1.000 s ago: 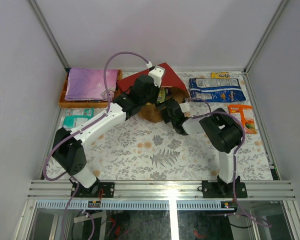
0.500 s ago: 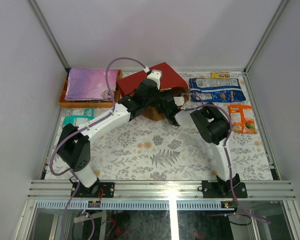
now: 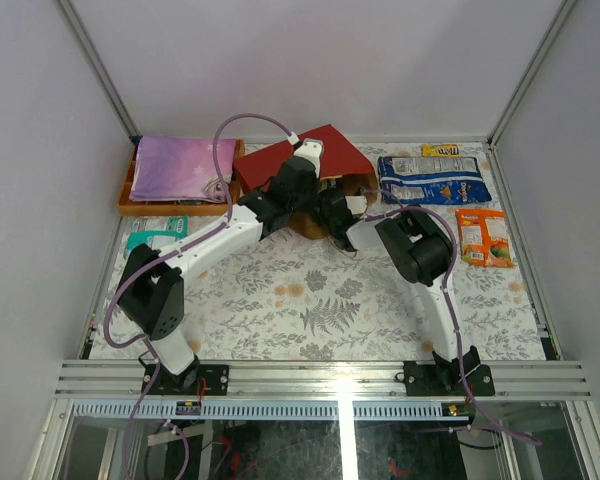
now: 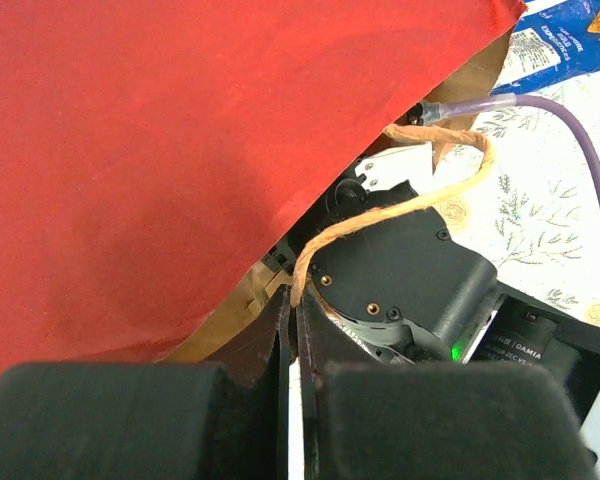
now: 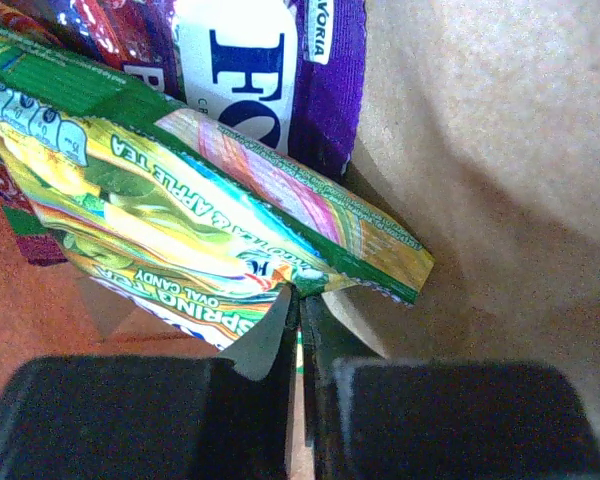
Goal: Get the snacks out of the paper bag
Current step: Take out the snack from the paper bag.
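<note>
The red paper bag [image 3: 315, 150] lies at the back centre, its brown mouth facing the arms. My left gripper [image 3: 318, 183] is shut on the bag's twine handle [image 4: 400, 200], right at the jaws [image 4: 298, 308], with the red bag wall [image 4: 180, 150] beside it. My right gripper [image 3: 332, 198] reaches into the bag's mouth. In the right wrist view it [image 5: 300, 300] is shut on the lower edge of a green-yellow candy bag [image 5: 180, 230]. A purple Fox's bag [image 5: 280, 70] lies behind it against the kraft inside [image 5: 480, 150].
A blue-white bag [image 3: 433, 180], a small yellow bar [image 3: 440, 150] and an orange packet [image 3: 483, 237] lie at the right. A teal packet [image 3: 155, 240] lies at the left, below an orange tray [image 3: 128, 200] with a flat purple item [image 3: 180, 168].
The right arm has pushed forward into the bag's mouth and its jaws have shut on the green-yellow candy bag. The left gripper has kept hold of the handle.
</note>
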Available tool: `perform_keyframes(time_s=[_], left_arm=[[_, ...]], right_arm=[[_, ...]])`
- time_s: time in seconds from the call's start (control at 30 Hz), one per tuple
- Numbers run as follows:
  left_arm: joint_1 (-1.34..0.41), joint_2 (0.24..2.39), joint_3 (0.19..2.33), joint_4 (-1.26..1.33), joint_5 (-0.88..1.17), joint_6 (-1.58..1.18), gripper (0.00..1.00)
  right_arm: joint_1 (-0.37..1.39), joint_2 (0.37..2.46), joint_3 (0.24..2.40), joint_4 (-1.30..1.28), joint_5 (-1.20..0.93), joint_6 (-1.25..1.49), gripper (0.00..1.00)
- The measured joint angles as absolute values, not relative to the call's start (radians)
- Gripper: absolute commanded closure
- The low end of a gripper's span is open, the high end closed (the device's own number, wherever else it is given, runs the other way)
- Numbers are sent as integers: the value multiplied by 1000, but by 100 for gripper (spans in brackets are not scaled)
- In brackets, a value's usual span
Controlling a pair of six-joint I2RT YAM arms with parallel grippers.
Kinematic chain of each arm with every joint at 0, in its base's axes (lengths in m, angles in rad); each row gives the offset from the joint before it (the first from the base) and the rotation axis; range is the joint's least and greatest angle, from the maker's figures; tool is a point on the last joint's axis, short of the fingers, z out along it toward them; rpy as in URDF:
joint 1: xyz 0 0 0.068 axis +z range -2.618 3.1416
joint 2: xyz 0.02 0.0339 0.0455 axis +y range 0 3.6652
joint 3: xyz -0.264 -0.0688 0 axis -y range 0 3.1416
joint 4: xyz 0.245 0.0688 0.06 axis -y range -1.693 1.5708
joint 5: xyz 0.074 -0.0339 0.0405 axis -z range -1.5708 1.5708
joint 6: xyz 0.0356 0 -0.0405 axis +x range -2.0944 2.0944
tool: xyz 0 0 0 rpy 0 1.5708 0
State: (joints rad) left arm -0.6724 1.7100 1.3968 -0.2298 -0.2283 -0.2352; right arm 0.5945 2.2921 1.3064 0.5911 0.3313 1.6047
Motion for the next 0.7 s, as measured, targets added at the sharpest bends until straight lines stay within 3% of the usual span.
perform_keyframes(time_s=[0.33,0.57,0.7], left_arm=[[-669,1710,1397,-235,-229,-235,100],[-654,1710,1440,-248,-234,-236,100],[-647,1711,1465,-249,-239,-253,100]], right_arm=[[594,2166,1103,678,321,1498,100],[586,1846,776,728,231,1308,100],[582,1671,726,643,152,1161,100]])
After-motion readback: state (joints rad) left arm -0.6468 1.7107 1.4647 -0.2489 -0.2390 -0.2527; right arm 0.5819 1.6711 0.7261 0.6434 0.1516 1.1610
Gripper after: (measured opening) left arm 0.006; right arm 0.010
